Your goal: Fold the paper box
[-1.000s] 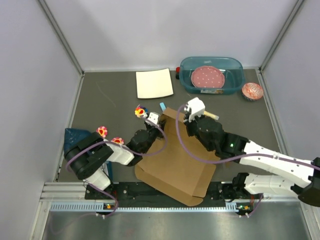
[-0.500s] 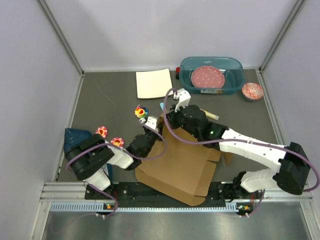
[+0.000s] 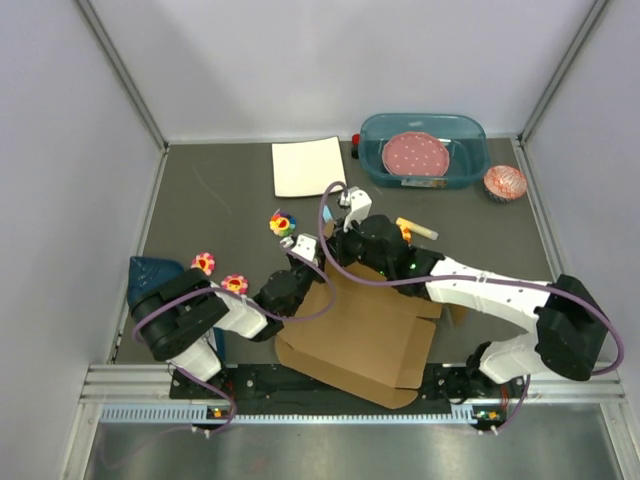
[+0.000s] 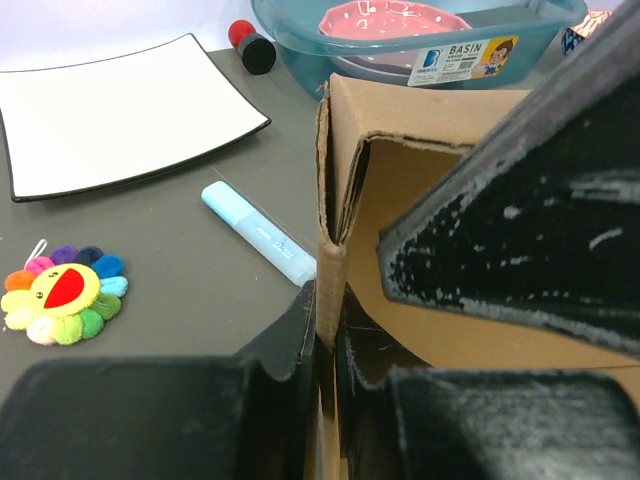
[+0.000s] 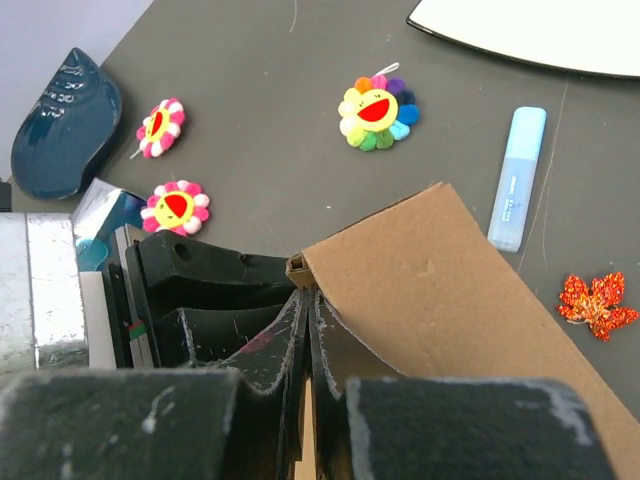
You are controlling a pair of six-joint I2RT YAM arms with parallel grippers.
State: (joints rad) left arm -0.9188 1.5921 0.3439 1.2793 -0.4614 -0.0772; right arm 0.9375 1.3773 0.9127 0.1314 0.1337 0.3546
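Note:
The paper box (image 3: 360, 335) is brown corrugated cardboard lying partly folded at the near middle of the table, its far left wall raised. My left gripper (image 3: 308, 268) is shut on that wall's edge; in the left wrist view (image 4: 328, 330) the cardboard (image 4: 440, 140) stands up between the jaws. My right gripper (image 3: 335, 252) is shut and empty at the inner side of the same raised wall, right beside it; in the right wrist view (image 5: 308, 310) the tips of the closed jaws are at the cardboard (image 5: 450, 300) just under its top corner. The two grippers nearly touch.
A white square plate (image 3: 309, 167) and a teal tub (image 3: 470, 160) holding a pink plate sit at the back. A light blue highlighter (image 4: 258, 231), flower toys (image 3: 283, 222) (image 3: 204, 262), a dark blue dish (image 3: 150, 275), a yellow marker (image 3: 417, 229) and a cupcake liner (image 3: 505, 183) lie around.
My right arm has swung left along the box's far edge, its gripper shut and empty, to the inner side of the raised wall next to my left gripper. The box has shifted slightly; the left gripper has kept its hold.

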